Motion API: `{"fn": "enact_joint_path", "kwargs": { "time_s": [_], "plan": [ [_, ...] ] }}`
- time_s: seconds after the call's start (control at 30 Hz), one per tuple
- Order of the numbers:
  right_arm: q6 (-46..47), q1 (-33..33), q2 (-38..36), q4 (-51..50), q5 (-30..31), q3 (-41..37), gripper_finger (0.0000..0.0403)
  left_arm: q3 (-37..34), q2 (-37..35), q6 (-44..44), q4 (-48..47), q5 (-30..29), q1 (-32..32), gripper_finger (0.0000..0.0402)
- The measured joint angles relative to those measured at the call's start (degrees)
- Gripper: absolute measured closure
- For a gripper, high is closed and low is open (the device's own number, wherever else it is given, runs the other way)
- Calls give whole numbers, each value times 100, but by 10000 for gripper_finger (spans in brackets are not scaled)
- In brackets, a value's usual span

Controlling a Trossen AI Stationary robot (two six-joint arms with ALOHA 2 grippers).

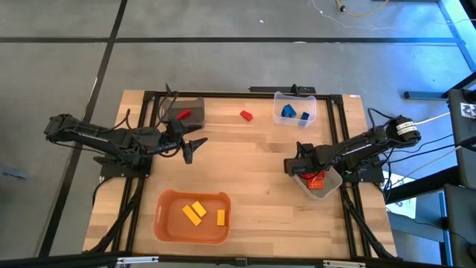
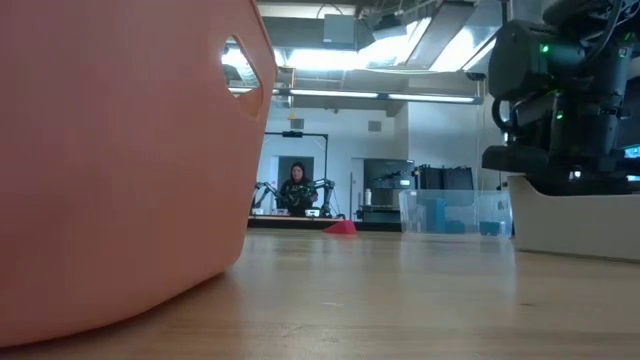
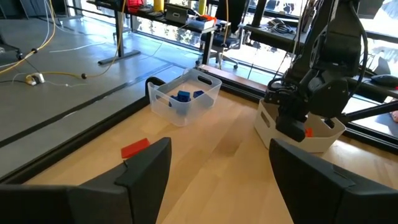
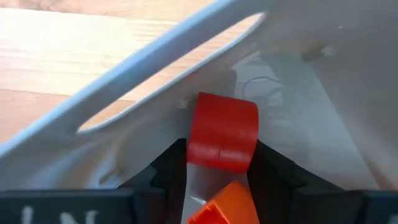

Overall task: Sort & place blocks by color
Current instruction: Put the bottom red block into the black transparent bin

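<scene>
My right gripper reaches down into the white bin at the table's right edge and is shut on a red block. An orange block lies just beside it in that bin. My left gripper hovers open near the dark bin, which holds a red block. A loose red block lies flat on the table at the far side. Blue blocks sit in the clear bin. Yellow blocks lie in the orange bin. My right gripper pinches the red block by two opposite sides between its fingertips. The fingers come from above, pointing down into the white bin. The block sits inside the bin's walls; whether it rests on the bin's floor I cannot tell.
The low view is half filled by the orange bin's wall, close to that camera. A black frame runs along the table's left, far and right sides. The wood between the bins in the table's middle is bare. A person sits far back in the room.
</scene>
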Motion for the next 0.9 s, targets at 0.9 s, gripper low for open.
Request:
{"fn": "enact_joint_path", "kwargs": {
  "time_s": [0.9],
  "plan": [
    [-3180, 2, -2133, -248, 633, 1467, 267, 2, -2, 5, 123, 461, -2, 139]
  ]
}}
